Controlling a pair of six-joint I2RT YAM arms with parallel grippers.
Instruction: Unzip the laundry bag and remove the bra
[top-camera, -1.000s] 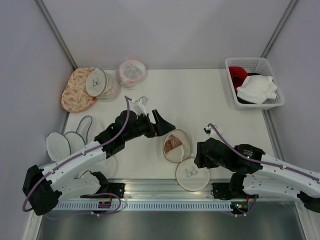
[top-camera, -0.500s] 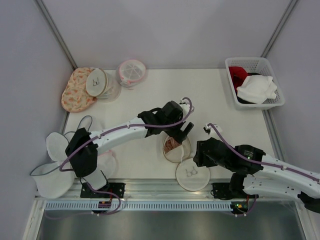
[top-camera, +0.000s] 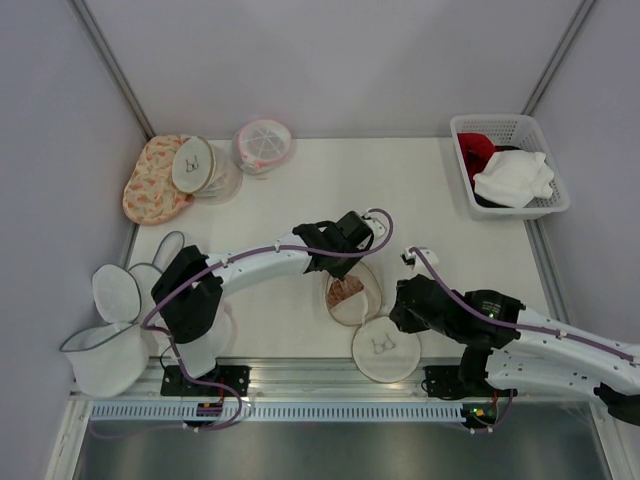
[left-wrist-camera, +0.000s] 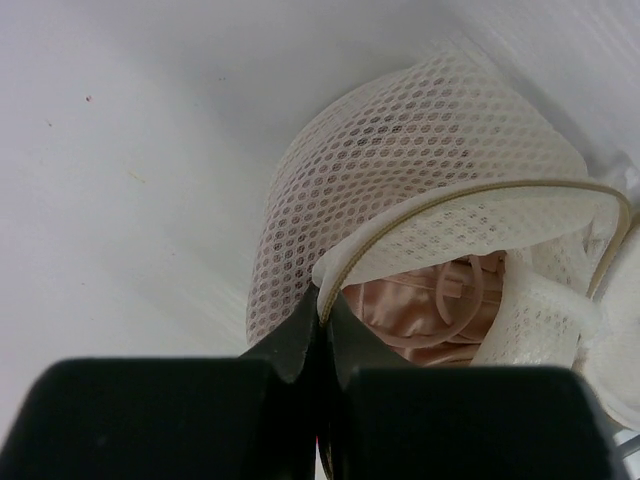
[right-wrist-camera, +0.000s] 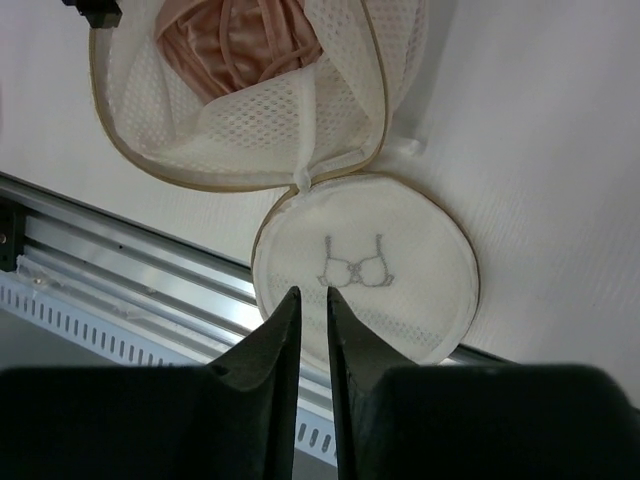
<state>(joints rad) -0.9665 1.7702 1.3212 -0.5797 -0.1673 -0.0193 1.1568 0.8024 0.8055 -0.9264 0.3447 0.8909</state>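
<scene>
Left tool (left-wrist-camera: 322, 300) is clenched on the tan rim of the laundry bag (left-wrist-camera: 400, 150), beside the bra (left-wrist-camera: 400, 310); right tool (right-wrist-camera: 310, 298) stands narrowly parted over the bag's printed lid (right-wrist-camera: 400, 230).

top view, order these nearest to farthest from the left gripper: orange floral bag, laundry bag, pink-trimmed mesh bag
1. laundry bag, rim pinched by the left gripper
2. pink-trimmed mesh bag, back, left of centre
3. orange floral bag, back left corner

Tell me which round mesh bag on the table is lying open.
The cream-white laundry bag at the near edge: its two halves lie spread apart, the bra showing in one. The pink-trimmed bag looks closed.
</scene>
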